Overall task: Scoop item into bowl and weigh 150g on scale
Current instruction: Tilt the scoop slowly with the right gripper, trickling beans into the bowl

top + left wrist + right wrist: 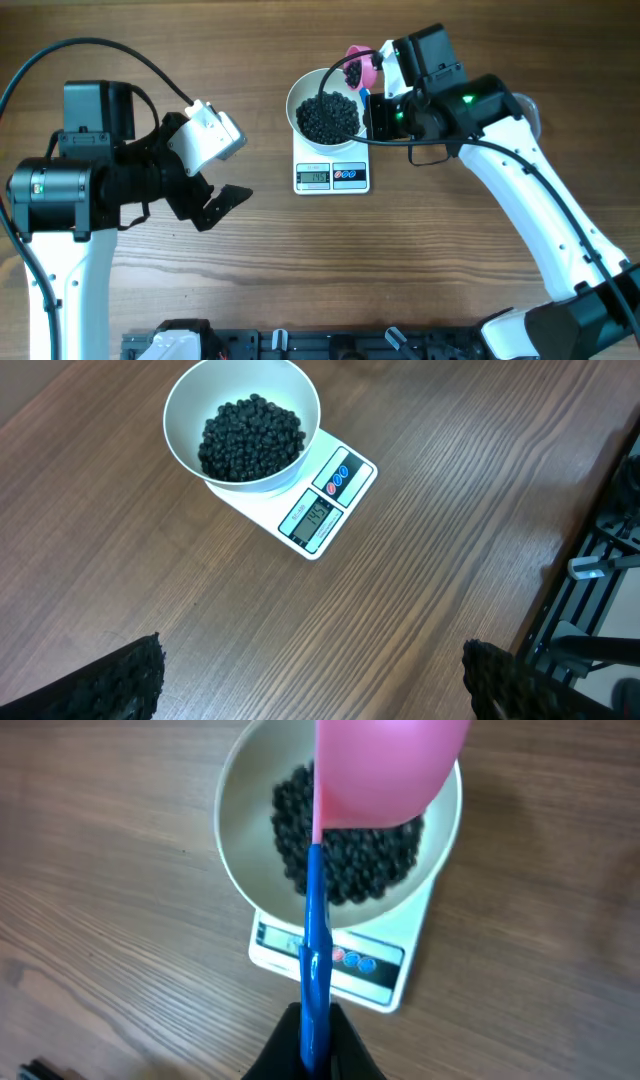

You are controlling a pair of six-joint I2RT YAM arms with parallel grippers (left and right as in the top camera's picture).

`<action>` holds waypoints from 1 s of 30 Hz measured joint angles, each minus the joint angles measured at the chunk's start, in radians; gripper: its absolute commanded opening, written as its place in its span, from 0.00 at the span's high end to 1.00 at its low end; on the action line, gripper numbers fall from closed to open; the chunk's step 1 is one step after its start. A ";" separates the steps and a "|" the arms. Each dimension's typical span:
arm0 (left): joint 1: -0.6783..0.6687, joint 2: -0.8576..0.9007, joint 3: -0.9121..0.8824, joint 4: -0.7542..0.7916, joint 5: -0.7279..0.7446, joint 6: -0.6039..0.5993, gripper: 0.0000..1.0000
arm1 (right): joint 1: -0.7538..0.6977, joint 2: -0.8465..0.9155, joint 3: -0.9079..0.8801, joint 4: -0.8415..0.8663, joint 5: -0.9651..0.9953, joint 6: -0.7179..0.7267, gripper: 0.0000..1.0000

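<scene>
Bowl [297, 100] sits on the scale [332, 176] with black beads [328, 115] heaped inside. Right gripper [315, 1045]: jaws pinching the blue handle of the pink scoop [385, 765], cup poised over the bowl's far-right rim. Left gripper [315, 685]: jaws spread wide, empty, well apart to the left. Display digits possibly near target, reading 145. Judgement: trickle beads with slight tilts, pause for the reading to settle, hold the scoop clear of the rim, since contact would skew the weight.
</scene>
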 measured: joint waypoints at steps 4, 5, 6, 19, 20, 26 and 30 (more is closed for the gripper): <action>0.000 0.000 0.000 0.000 0.000 0.000 0.00 | 0.001 0.003 0.000 0.039 0.011 0.016 0.96; 0.000 0.000 0.000 0.000 0.000 0.000 0.00 | 0.001 0.003 0.000 0.046 0.011 0.016 0.96; 0.000 0.000 0.000 0.000 0.000 0.000 0.00 | 0.001 0.003 0.000 0.046 0.011 0.015 0.96; 0.000 0.000 0.000 0.000 0.000 0.000 0.00 | 0.002 0.003 0.000 0.068 0.007 0.021 0.96; 0.000 0.000 0.000 0.000 0.000 0.000 0.00 | 0.002 0.003 0.000 0.072 0.002 0.020 0.96; 0.000 0.000 0.000 0.000 0.000 0.000 0.00 | 0.004 0.003 0.000 0.012 0.027 0.015 0.96; 0.000 0.000 0.000 0.000 0.000 0.000 0.00 | 0.005 0.005 0.000 0.103 0.024 0.039 0.96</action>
